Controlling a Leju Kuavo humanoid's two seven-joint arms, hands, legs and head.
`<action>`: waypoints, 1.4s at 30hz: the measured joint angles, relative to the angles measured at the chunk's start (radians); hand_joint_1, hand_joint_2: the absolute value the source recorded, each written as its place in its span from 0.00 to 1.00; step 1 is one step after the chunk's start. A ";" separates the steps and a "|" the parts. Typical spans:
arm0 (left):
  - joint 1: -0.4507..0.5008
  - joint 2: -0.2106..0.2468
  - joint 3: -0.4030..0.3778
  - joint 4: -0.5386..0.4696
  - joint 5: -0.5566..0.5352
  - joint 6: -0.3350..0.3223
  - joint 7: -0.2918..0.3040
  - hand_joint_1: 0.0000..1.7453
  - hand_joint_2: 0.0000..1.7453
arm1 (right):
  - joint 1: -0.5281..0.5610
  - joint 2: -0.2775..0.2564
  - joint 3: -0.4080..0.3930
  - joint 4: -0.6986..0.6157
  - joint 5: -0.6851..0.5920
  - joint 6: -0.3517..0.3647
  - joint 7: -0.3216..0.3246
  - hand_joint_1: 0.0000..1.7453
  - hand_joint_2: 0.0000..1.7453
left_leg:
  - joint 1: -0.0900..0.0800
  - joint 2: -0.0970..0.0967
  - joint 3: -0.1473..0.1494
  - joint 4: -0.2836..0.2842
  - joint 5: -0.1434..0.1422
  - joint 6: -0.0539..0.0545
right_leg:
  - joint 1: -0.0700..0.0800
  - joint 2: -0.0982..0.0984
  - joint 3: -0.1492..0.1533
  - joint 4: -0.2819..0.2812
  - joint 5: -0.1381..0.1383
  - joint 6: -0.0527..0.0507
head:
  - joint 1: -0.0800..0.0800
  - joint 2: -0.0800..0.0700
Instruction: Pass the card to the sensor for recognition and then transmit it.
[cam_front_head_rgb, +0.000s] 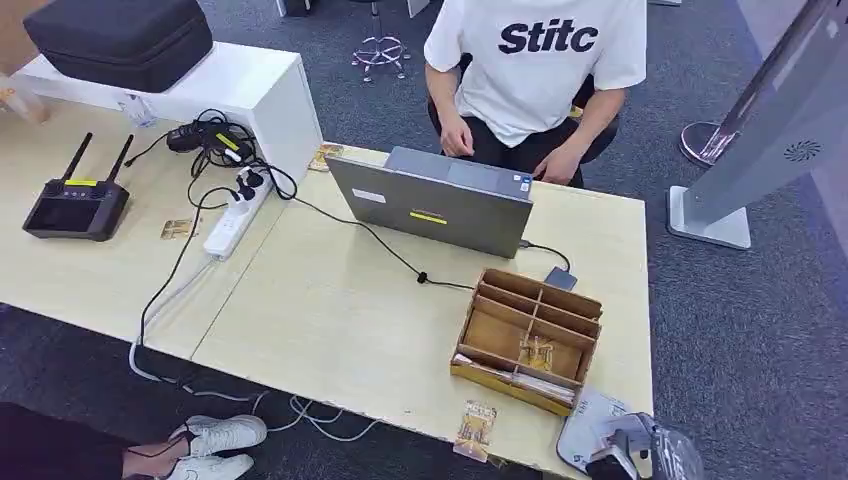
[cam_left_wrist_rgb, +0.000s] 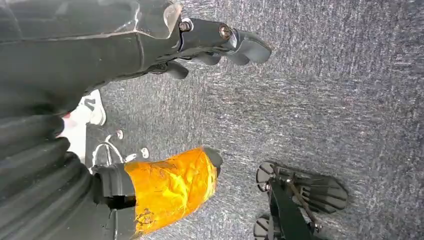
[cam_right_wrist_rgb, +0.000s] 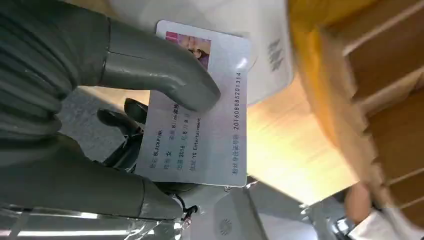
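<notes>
The right hand (cam_right_wrist_rgb: 125, 125) pinches the card (cam_right_wrist_rgb: 205, 110) between thumb and fingers at the near right corner of the surface (cam_front_head_rgb: 330, 320). The pale sensor pad (cam_front_head_rgb: 585, 425) lies directly beneath the card. The wooden organizer (cam_front_head_rgb: 525, 340) sits at 11 o'clock. The left hand (cam_left_wrist_rgb: 220, 45) hangs over carpet, fingers loosely curled, holding nothing.
</notes>
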 joint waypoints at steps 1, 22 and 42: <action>0.000 0.000 0.000 0.000 -0.001 0.000 0.000 0.00 1.00 | 0.000 0.000 0.001 0.002 0.001 -0.001 0.000 1.00 1.00 | 0.000 0.000 0.000 0.000 0.000 0.000 | 0.000 0.000 0.000 0.000 0.000 0.000 | 0.000 0.000; -0.005 -0.006 0.055 -0.002 -0.082 -0.010 -0.009 0.00 1.00 | -0.068 -0.019 0.145 -0.446 0.015 -0.099 0.090 1.00 1.00 | 0.000 0.000 -0.001 0.000 0.002 -0.001 | 0.000 0.000 0.000 0.001 0.001 0.000 | 0.000 0.000; -0.035 0.032 0.043 -0.002 -0.197 -0.036 -0.017 0.00 1.00 | -0.614 0.059 0.447 -0.026 0.059 0.097 0.347 0.00 1.00 | 0.000 0.000 -0.004 -0.001 0.008 -0.003 | 0.000 0.002 -0.004 0.003 0.006 -0.002 | 0.000 0.000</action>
